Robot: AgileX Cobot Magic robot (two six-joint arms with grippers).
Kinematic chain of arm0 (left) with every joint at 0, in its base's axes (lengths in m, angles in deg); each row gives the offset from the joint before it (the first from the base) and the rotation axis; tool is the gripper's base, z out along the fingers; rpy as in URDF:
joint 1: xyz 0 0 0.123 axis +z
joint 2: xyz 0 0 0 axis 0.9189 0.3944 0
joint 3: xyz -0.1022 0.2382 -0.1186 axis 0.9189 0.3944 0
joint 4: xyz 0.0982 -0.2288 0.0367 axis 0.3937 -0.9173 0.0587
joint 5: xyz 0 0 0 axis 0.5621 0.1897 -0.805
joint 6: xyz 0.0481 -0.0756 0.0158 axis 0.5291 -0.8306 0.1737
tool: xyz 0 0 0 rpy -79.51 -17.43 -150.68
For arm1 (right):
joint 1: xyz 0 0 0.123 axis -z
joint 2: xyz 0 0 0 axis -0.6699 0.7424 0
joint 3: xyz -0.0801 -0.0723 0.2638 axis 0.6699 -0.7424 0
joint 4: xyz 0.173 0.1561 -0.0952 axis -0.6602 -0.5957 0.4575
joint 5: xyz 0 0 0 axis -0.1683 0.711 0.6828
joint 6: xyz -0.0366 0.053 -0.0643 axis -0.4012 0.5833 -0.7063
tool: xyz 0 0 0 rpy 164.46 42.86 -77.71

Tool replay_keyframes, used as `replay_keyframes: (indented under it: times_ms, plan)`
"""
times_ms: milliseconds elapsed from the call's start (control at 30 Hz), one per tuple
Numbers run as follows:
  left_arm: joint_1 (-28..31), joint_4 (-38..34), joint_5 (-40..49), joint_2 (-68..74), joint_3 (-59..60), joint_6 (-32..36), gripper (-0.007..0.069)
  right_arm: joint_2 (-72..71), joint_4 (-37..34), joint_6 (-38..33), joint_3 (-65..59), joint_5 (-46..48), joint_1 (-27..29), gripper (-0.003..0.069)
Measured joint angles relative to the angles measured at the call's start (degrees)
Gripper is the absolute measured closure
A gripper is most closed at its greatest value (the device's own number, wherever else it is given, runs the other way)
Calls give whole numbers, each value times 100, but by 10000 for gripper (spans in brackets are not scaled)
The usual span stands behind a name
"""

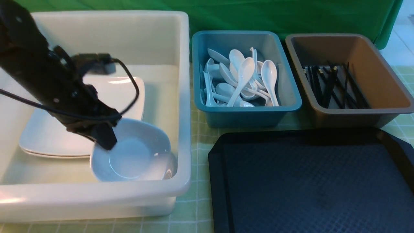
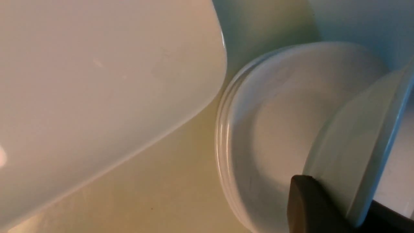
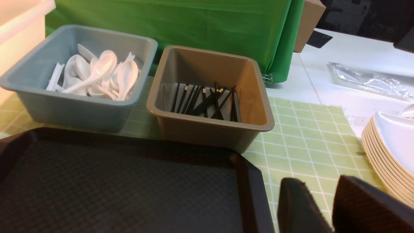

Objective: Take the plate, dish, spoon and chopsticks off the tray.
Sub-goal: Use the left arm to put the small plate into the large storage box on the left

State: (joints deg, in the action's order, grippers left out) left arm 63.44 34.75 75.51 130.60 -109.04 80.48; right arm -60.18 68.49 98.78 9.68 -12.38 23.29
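Your left arm slants down into the white tub (image 1: 181, 97), its left gripper (image 1: 105, 137) clamped on the rim of a small dish (image 1: 139, 155) beside the plate (image 1: 48, 136). Your right gripper (image 3: 323, 204) hangs slightly parted, empty, beside the bare tray (image 1: 310, 181).

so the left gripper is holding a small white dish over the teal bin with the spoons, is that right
Not quite. The left gripper holds the small white dish inside the white tub, beside the plates, not over the teal bin. The front view shows it.
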Motion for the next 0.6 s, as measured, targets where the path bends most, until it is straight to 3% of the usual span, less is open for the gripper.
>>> replay_keyframes:
  times_ms: [333,600]
  plan:
    - [-68,61,-553,371,0,95,595,0,0,0,0,-4,0,466]
    - [-68,62,-707,390,0,95,386,0,0,0,0,-75,0,459]
